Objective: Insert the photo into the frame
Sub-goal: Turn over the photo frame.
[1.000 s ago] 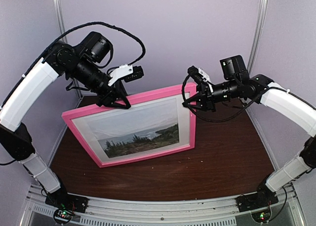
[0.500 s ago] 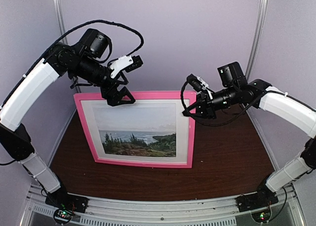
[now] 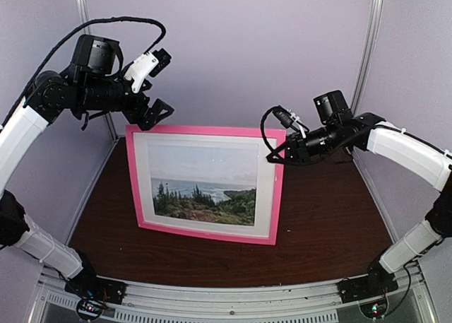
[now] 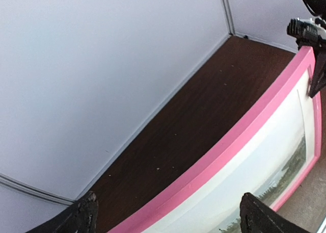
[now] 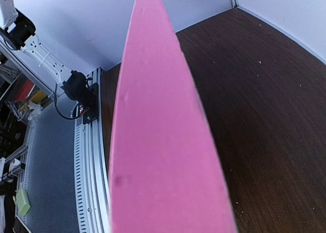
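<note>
Newly upright frame (image 3: 205, 130), photo (image 3: 203, 183) inside it

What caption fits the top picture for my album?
Right gripper holds the upright pink frame, photo inside, while left gripper hovers open.

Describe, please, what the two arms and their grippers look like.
The left arm and right arm have white shells with black joints. The left gripper and right gripper are black with pointed fingers. Black cables loop at each wrist.

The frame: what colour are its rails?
Bright pink on all four rails of the frame, around a white mat. The top external view shows it best.
</note>
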Robot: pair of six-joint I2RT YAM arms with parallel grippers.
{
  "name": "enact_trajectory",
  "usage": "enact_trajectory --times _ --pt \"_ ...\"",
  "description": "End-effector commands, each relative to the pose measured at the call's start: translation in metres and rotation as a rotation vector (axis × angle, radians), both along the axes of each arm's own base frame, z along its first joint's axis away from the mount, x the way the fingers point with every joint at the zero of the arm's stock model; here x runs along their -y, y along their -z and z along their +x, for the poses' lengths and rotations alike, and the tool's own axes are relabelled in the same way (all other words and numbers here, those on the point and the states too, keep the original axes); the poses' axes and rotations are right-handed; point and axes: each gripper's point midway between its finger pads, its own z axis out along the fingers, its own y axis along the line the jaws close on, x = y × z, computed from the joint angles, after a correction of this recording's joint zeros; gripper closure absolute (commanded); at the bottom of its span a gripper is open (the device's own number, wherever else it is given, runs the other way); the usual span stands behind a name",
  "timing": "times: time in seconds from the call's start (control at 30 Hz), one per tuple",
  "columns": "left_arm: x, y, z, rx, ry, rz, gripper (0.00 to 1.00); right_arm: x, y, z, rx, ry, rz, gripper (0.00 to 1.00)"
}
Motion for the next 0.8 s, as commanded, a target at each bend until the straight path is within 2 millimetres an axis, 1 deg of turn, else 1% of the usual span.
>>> enact_trajectory --times 0.0,0.2,0.37,0.47,0.6,0.7,0.77 --pt "-0.022 -0.018 0.015 0.088 -0.161 -0.086 0.02 0.027 0.024 0.041 -0.077 0.171 -0.088 1.0" --pt "-0.027 0.012 0.013 0.009 -0.211 -0.114 0.02 0.039 0.045 0.064 -0.281 0.206 -0.051 1.0" --pt "-0.017 0.042 0.006 -0.095 -0.189 -0.139 0.02 0.046 0.067 0.081 -0.416 0.222 -0.035 1.0" --pt "-0.015 0.057 0.006 -0.131 -0.193 -0.132 0.02 0.05 0.084 0.092 -0.485 0.234 -0.042 1.0" --pt "-0.013 0.072 0.006 -0.161 -0.192 -0.127 0.02 0.059 0.106 0.108 -0.565 0.262 -0.039 0.93" --pt "-0.01 0.08 0.004 -0.179 -0.18 -0.13 0.02 0.066 0.121 0.123 -0.621 0.295 -0.013 0.87" --pt "-0.008 0.086 0.003 -0.191 -0.173 -0.126 0.02 0.07 0.13 0.131 -0.65 0.314 -0.002 0.85"
